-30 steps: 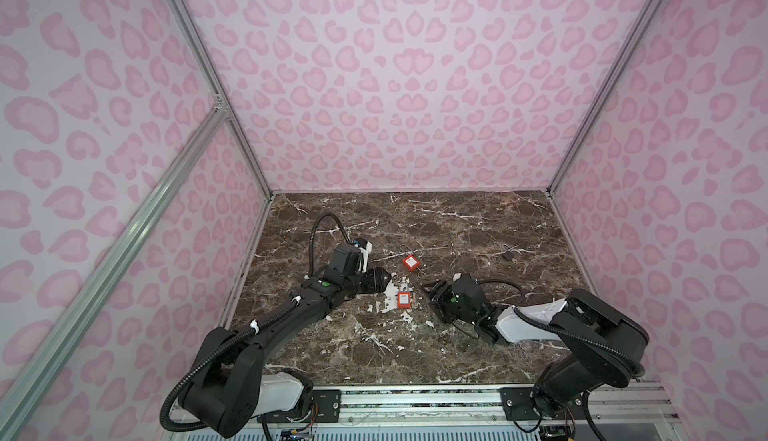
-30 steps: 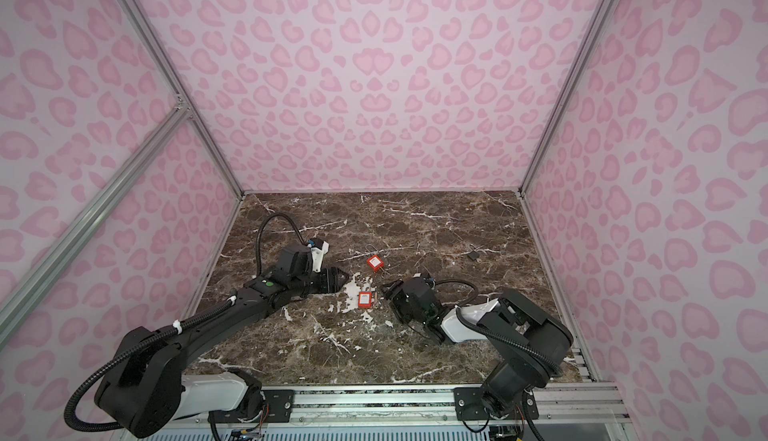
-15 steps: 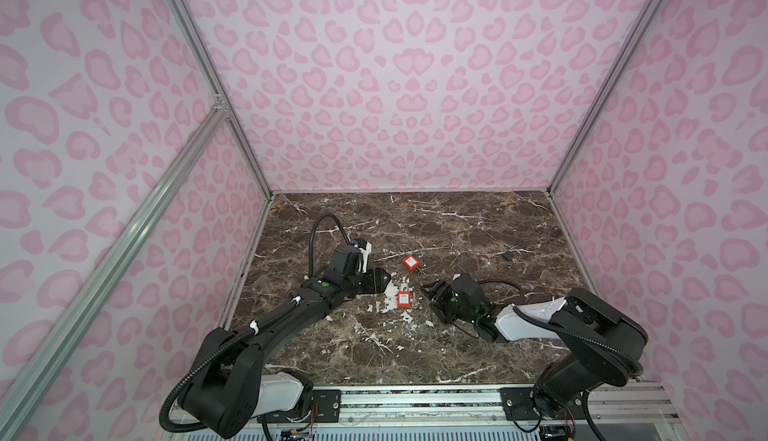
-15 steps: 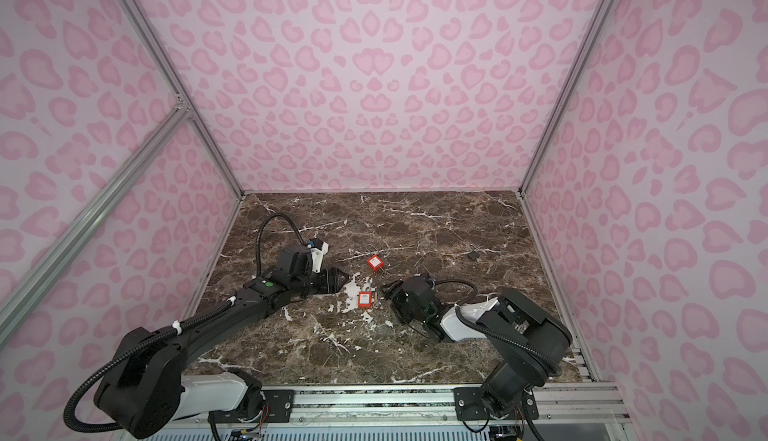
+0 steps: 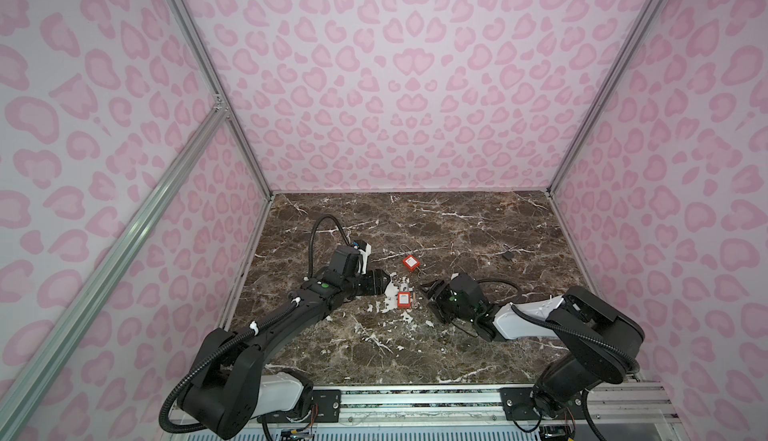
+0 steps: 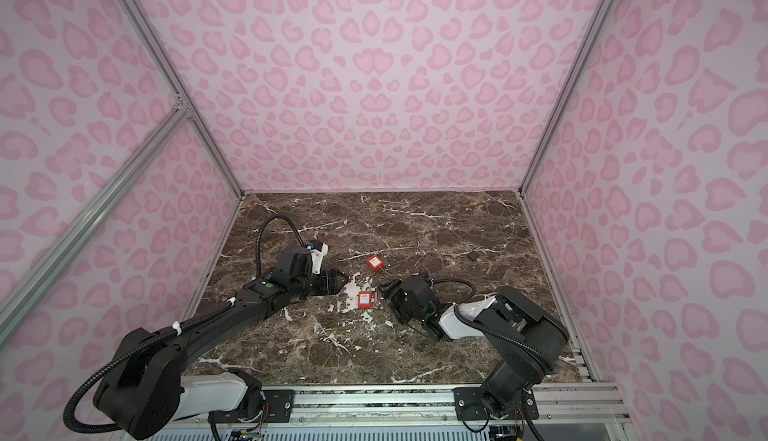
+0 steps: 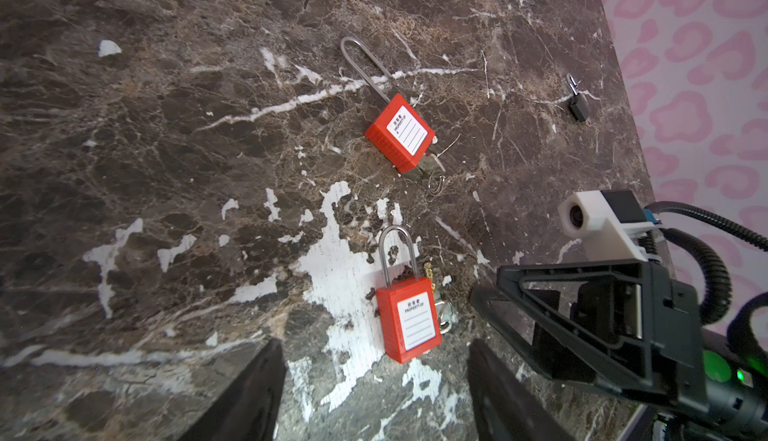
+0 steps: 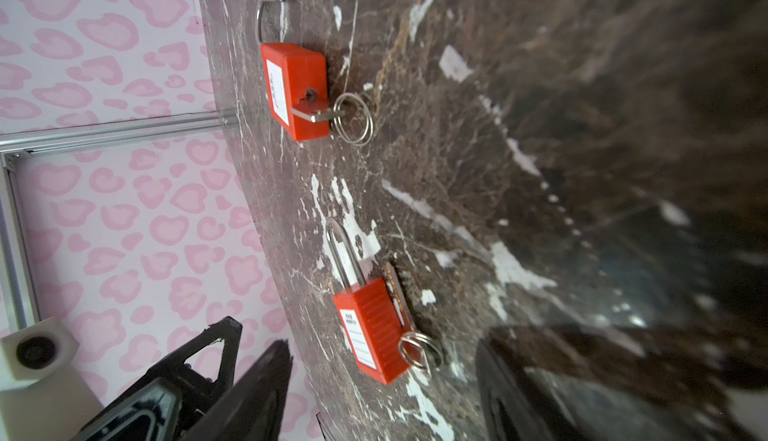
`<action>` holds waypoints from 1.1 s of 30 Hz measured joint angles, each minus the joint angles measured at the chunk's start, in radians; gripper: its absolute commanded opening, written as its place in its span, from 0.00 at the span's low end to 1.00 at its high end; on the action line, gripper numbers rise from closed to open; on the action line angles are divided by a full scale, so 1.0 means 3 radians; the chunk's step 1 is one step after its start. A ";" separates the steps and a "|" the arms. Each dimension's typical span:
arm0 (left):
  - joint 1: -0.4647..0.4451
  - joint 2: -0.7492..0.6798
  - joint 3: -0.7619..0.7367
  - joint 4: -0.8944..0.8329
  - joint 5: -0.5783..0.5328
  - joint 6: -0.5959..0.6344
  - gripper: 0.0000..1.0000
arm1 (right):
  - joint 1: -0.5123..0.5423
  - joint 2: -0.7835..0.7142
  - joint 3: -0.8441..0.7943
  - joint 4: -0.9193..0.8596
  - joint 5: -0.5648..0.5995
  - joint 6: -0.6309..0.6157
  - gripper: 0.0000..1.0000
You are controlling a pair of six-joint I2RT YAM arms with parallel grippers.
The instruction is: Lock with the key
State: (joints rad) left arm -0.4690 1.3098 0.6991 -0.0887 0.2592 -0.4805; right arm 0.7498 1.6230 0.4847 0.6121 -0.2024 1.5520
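near padlock (image 5: 403,299): red, flat and label-up at about the middle of the table (image 5: 457,343). Its short shackle points to 12 o'clock. Whether the shackle is latched I cannot tell.
brass key (image 7: 428,271): outside the lock, lying along the 3 o'clock side of the near padlock just beside the body, blade toward 12 o'clock. Its key ring (image 8: 415,351) lies beside the body's 3 o'clock side, toward the lower part.
left gripper (image 5: 382,286): low over the table at 9 o'clock of the near padlock. Its fingers are spread wide and hold nothing, and the padlock lies just ahead of the tips.
right gripper (image 5: 430,295): low at 3 o'clock of the near padlock, facing the left gripper. Its fingers are spread apart and empty, near the brass key but clear of it.
far padlock (image 5: 410,262): red, near, at 12 to 1 o'clock of the near padlock. Its long shackle points toward 11 o'clock.
second key (image 8: 318,115): stands in the base of the far padlock, with a wire ring hanging from it.
black padlock (image 5: 508,254): small, at 2 o'clock, well apart, toward the right wall.
table surface: dark marble pattern, with white worn patches around the near padlock.
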 measured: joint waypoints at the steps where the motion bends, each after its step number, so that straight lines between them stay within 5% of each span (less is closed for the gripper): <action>1: 0.0001 0.0010 0.0008 0.0000 0.0006 0.0000 0.71 | 0.0000 0.0020 0.0000 0.0039 -0.0006 0.0001 0.73; 9: 0.0008 0.0088 0.0037 0.0005 0.0011 -0.0060 0.71 | -0.0136 -0.0120 0.0216 -0.0322 -0.0085 -0.0252 0.72; 15: 0.0008 0.0175 0.0046 0.0072 0.0022 -0.0225 0.70 | -0.0244 -0.0374 0.1080 -0.1357 0.0112 -0.1469 0.71; 22: 0.0008 0.0289 0.0081 0.0228 0.0036 -0.0429 0.70 | -0.0510 0.0154 0.2051 -0.2415 0.0097 -0.3263 0.67; 33: 0.0132 0.0490 0.0287 0.0173 0.0189 -0.0423 0.70 | -0.0632 0.1266 0.3273 -0.3296 -0.0360 -0.4534 0.66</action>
State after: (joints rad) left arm -0.4294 1.4567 0.7853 -0.0368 0.3161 -0.6075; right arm 0.5602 2.0029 1.4666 -0.3767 -0.3103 0.1917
